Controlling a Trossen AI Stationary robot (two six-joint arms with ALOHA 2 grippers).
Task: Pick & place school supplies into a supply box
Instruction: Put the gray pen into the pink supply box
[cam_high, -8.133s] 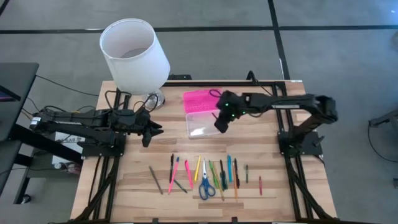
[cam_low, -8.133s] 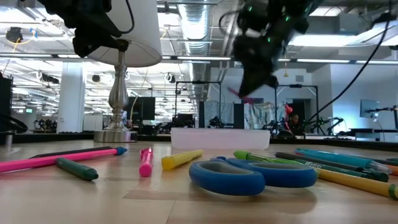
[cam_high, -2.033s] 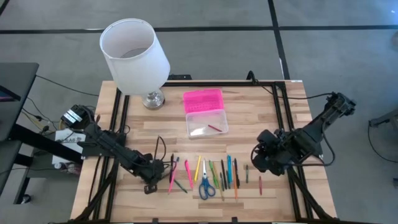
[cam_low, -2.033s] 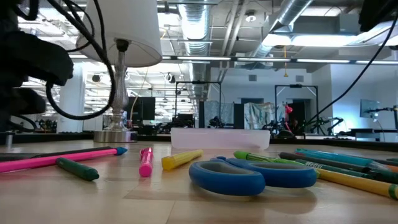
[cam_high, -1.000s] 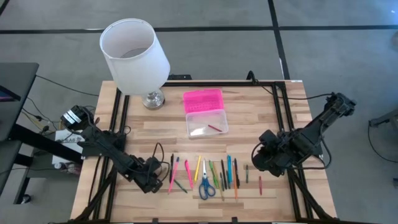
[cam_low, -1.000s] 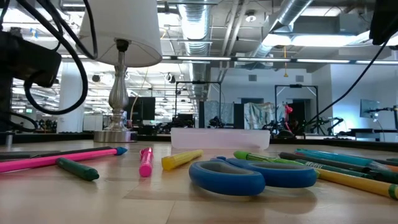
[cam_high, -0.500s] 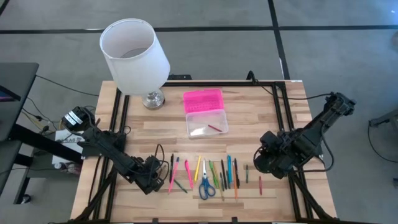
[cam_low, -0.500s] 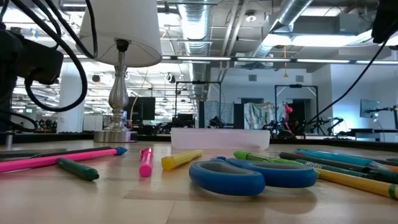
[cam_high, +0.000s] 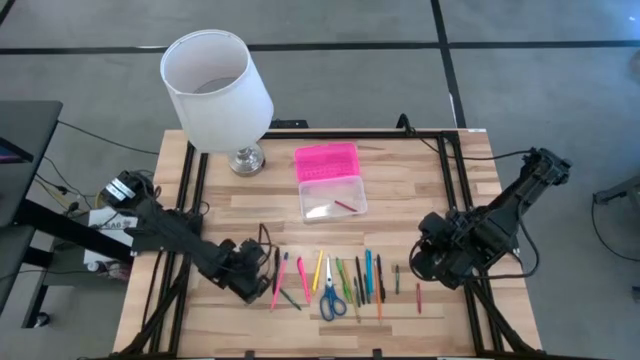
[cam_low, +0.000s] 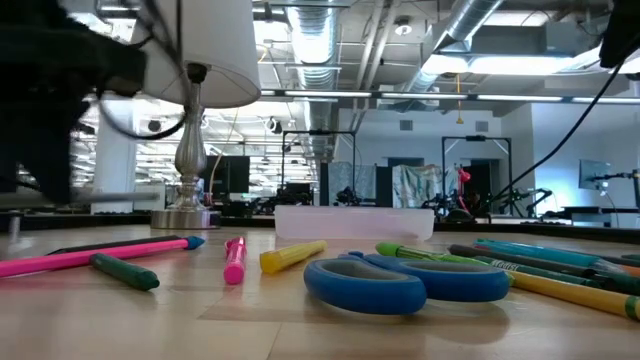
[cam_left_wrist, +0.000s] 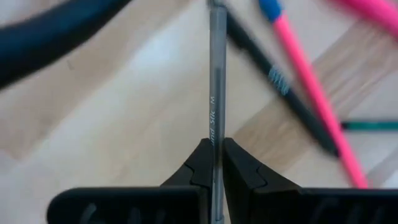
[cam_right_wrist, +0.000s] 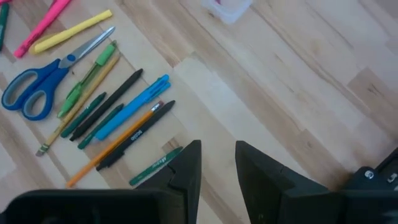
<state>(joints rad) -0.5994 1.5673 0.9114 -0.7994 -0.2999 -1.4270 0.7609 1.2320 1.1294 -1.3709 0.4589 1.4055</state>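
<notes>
The left gripper (cam_left_wrist: 214, 163) is clamped on one grey pen (cam_left_wrist: 216, 81), at the left end of the row of supplies; one supply box (cam_high: 333, 198), clear-based, with its pink lid (cam_high: 326, 161) lying open behind it, sits well beyond both grippers at mid-table, one thin red item (cam_high: 345, 205) inside it; one pair of blue-handled scissors (cam_high: 329, 298) lies mid-row, to the right of the left gripper, among roughly a dozen pens and markers; the right gripper (cam_right_wrist: 217, 163) hangs with fingers parted and empty near the row's right end. The left wrist view shows the grip itself, the pen rising straight out from between the fingertips beside a pink pen (cam_left_wrist: 309, 87) and a dark one (cam_left_wrist: 283, 90); the low view also shows the held pen, lying level by the dark blur where that arm stands. Against the frame half a second ago, the left gripper has shifted slightly toward the box; the right arm is unchanged.
</notes>
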